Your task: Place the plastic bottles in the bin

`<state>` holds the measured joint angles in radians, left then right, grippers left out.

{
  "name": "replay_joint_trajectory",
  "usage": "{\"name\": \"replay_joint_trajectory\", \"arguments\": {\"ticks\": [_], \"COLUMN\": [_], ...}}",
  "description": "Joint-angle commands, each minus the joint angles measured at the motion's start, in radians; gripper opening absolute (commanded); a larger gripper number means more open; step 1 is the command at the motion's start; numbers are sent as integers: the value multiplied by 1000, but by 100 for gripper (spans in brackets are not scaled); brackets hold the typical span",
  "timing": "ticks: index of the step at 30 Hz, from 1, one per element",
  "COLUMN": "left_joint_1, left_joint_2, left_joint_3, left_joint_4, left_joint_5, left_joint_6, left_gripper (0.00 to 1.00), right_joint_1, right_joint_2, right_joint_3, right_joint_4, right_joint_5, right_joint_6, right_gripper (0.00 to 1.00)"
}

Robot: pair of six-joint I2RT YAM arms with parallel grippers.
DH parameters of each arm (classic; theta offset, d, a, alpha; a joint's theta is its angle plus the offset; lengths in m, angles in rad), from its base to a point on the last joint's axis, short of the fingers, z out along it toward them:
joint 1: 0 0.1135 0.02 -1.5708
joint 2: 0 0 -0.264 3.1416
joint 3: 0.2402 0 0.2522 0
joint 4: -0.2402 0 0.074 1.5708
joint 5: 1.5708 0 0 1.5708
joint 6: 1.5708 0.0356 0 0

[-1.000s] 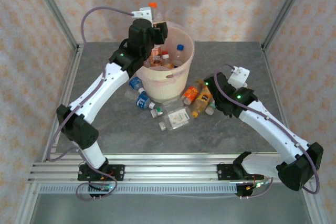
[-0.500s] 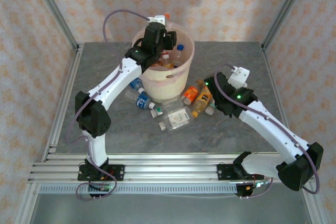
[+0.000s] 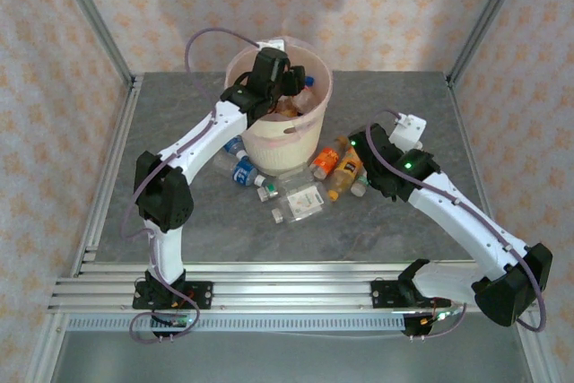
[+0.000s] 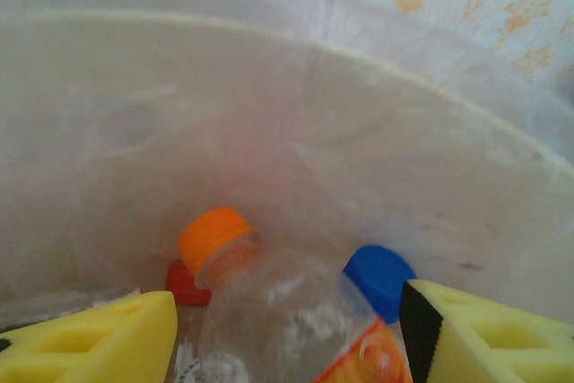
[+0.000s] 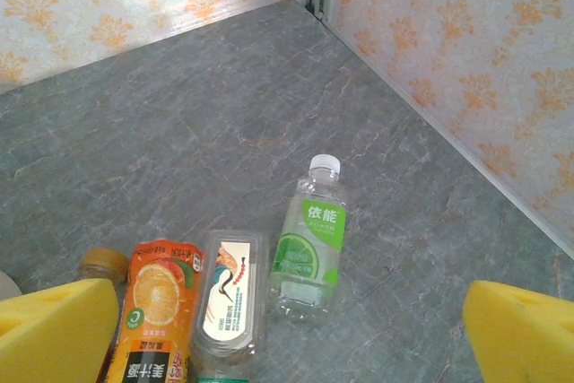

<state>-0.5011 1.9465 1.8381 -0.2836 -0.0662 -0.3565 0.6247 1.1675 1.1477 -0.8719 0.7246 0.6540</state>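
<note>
My left gripper (image 3: 287, 85) is down inside the cream bin (image 3: 309, 136) with its pink liner (image 4: 287, 114). In the left wrist view its yellow fingers (image 4: 99, 338) stand apart on either side of a clear orange-capped bottle (image 4: 269, 311), with a gap showing on the left side. A blue cap (image 4: 381, 275) and a red cap (image 4: 184, 284) lie behind it. My right gripper (image 5: 287, 347) hangs wide open above table bottles: a green-labelled one (image 5: 309, 239), a flat clear one (image 5: 229, 298) and an orange one (image 5: 152, 311).
More bottles lie around the bin's foot: blue-labelled ones (image 3: 238, 159) to its left, clear ones (image 3: 296, 199) in front, orange ones (image 3: 336, 168) to the right. Frame posts and patterned walls close in the grey table (image 3: 404, 239).
The left arm swung from the bin's left rim to over and into the bin, carrying the orange-capped bottle down, and its jaws have widened. The right arm has stayed still.
</note>
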Motion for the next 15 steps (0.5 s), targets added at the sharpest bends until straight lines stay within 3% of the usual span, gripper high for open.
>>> {"name": "replay_joint_trajectory", "arguments": {"ticks": [1,10,15], "left_joint_1": [9,9,11], "left_joint_2": [-31,-122,-206], "left_joint_3": [-26,-84,-131], "left_joint_4": [8,3,0], "left_joint_5": [-9,-117,-160], "left_joint_6": [-28,-68,-70], "left_gripper": [68,72,82], "right_joint_1": [-8,-8,-10], "right_joint_2": [-6,-5,-16], "right_joint_3": [14,67,78], "right_joint_4": [-27,-59,-61], "right_joint_5": [0,-20,-74], "right_joint_6": [6,-10,-3], "right_gripper": [99,99,99]}}
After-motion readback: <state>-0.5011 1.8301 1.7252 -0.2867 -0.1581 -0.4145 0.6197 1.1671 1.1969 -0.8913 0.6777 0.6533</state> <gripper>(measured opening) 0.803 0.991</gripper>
